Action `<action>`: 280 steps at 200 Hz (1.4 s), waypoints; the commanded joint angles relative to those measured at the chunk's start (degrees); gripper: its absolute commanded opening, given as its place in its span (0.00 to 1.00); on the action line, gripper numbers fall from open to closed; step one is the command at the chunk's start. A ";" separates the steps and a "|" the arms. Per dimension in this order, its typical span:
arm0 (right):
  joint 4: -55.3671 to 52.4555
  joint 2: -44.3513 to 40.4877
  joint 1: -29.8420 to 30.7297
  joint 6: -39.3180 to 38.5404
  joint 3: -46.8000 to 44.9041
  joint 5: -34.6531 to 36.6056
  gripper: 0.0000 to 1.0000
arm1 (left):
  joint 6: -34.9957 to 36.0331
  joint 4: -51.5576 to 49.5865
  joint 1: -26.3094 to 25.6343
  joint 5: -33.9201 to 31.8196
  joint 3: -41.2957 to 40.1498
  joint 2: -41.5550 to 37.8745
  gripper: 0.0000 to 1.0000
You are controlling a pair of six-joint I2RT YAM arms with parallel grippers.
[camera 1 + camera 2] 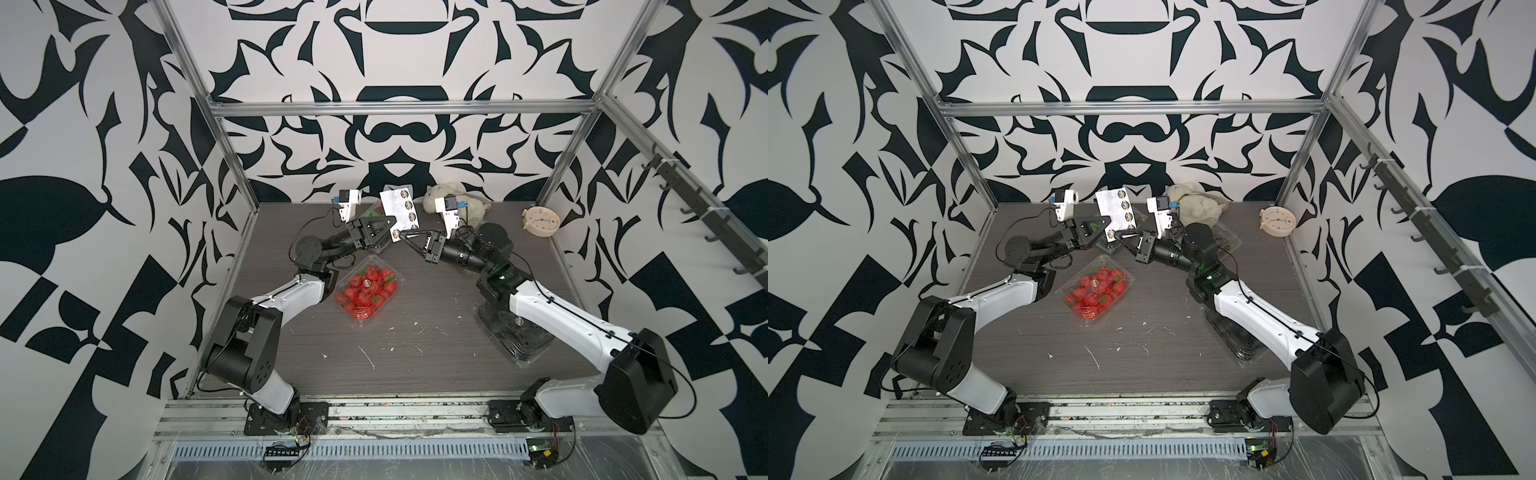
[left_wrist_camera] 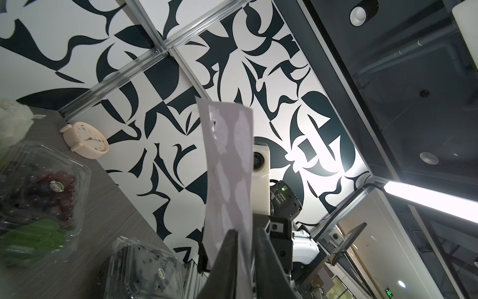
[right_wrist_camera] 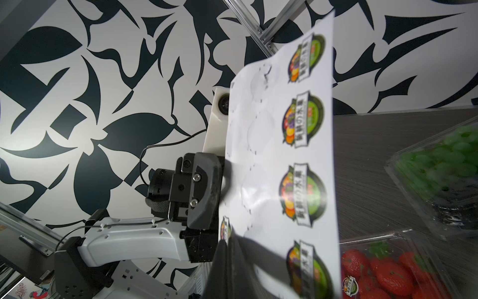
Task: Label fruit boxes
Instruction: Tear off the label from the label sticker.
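Over the grey surface (image 1: 415, 353), my right fingers (image 3: 232, 274) pinch the sticker sheet (image 1: 401, 210) and my left fingers are closing on it; pulling apart could tear it.

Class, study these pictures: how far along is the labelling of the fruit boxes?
Done: round labels show on the strawberry box, one grape box and the avocado box. In hand: the right gripper pinches the sticker sheet and the left gripper is closing on it. Left: the other grape box, which shows no label in these views.
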 commanded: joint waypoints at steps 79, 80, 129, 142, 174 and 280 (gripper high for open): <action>3.49 0.90 0.91 -0.66 3.17 -1.32 0.00 | 1.28 1.51 -1.10 0.69 -0.20 1.45 0.00; 3.49 0.88 0.91 -0.61 3.18 -1.32 0.00 | 1.28 1.51 -1.10 0.70 -0.22 1.43 0.00; 4.17 0.89 1.29 -0.53 3.82 -1.38 0.00 | 1.62 1.52 -1.27 0.61 -0.59 1.76 0.00; 4.64 0.78 1.41 -0.56 3.76 -1.50 0.00 | 1.59 1.52 -1.27 0.51 -0.67 2.15 0.00; 4.90 -0.44 1.44 -0.82 3.46 -1.59 0.00 | 1.94 1.51 -1.10 0.37 -0.66 2.95 0.00; 3.31 -3.13 1.42 -2.42 2.07 -0.93 0.00 | 2.16 1.43 0.82 0.23 -1.58 4.06 0.00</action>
